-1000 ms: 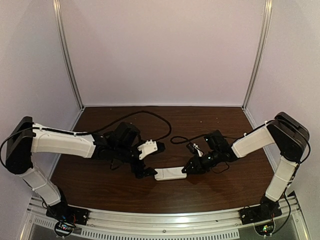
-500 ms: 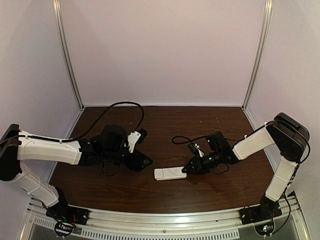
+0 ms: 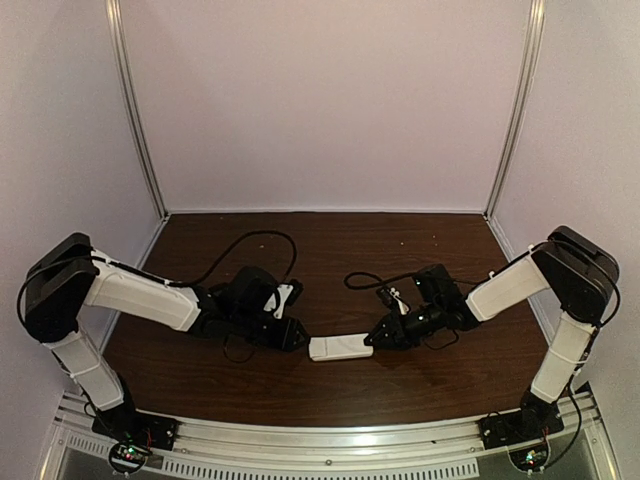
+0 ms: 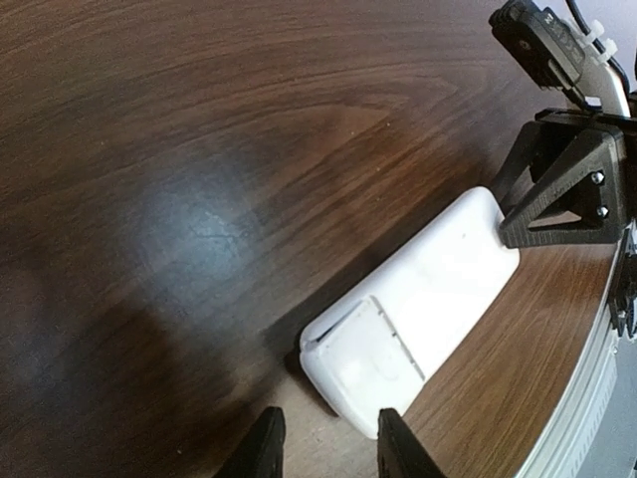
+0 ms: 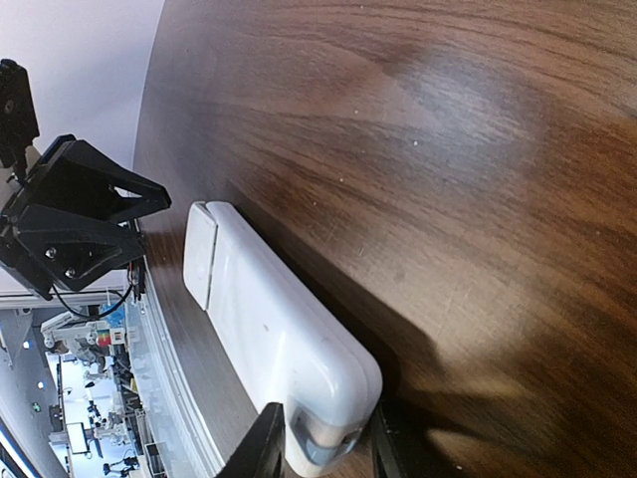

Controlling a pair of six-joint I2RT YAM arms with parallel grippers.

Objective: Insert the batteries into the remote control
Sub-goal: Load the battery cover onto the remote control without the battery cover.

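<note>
The remote control (image 3: 340,347) lies flat on the brown table (image 3: 400,240), near the front and about in the middle. It is white, and its plain back faces up. One end points left and the other end points right.

The right claw (image 3: 376,340) is at the right end of the remote control. In the right wrist view, its two fingers (image 5: 261,448) sit one on each side of that end, pressed against it. So the right claw is grasping the remote control.

The left claw (image 3: 293,336) is low over the table at the left end of the remote control. In the left wrist view, its two fingers (image 4: 267,443) are spread apart. The corner of the remote control just reaches the gap between them. The left claw is released and holds nothing.

A little square lid (image 4: 363,354) is on the back of the remote control, at the left end. It looks a bit crooked along one edge.

A black wire (image 3: 250,245) loops on the table behind the left arm.
</note>
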